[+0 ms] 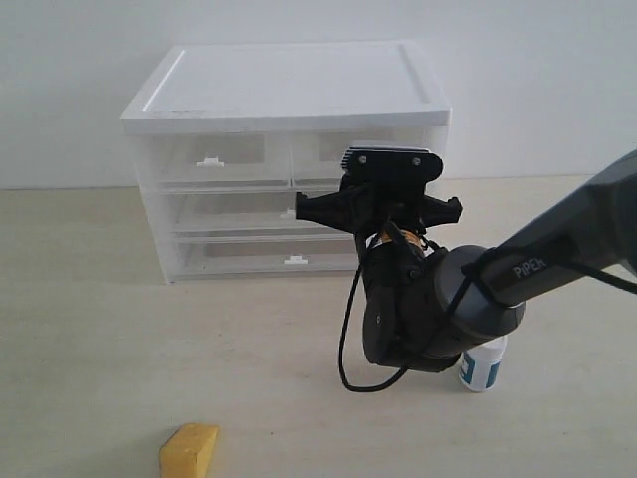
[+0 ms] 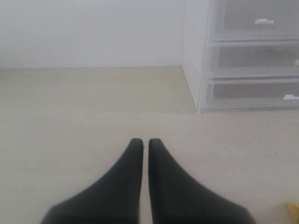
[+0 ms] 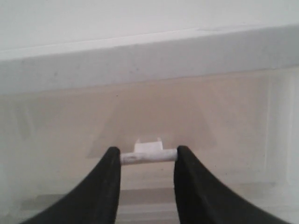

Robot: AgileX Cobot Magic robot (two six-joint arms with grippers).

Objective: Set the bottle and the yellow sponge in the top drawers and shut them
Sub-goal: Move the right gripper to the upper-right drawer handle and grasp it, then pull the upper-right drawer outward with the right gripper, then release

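The white bottle [image 1: 483, 366] with its blue label stands on the table, mostly hidden behind my right arm. The yellow sponge [image 1: 189, 450] lies near the front edge; a sliver of the sponge [image 2: 293, 209] shows in the left wrist view. Both top drawers look shut: the left one [image 1: 209, 159] and the right one [image 1: 320, 149]. My right gripper [image 3: 145, 155] is at the right top drawer, its fingers pressed on both ends of the white tab handle [image 3: 148, 156]. My left gripper [image 2: 145, 142] is shut and empty, above bare table left of the cabinet.
The white cabinet [image 1: 289, 90] stands at the back against the wall, with two full-width drawers [image 1: 249, 254] under the top pair. Its side [image 2: 195, 56] is ahead of my left gripper. My right arm [image 1: 537, 264] reaches in from the right over the bottle.
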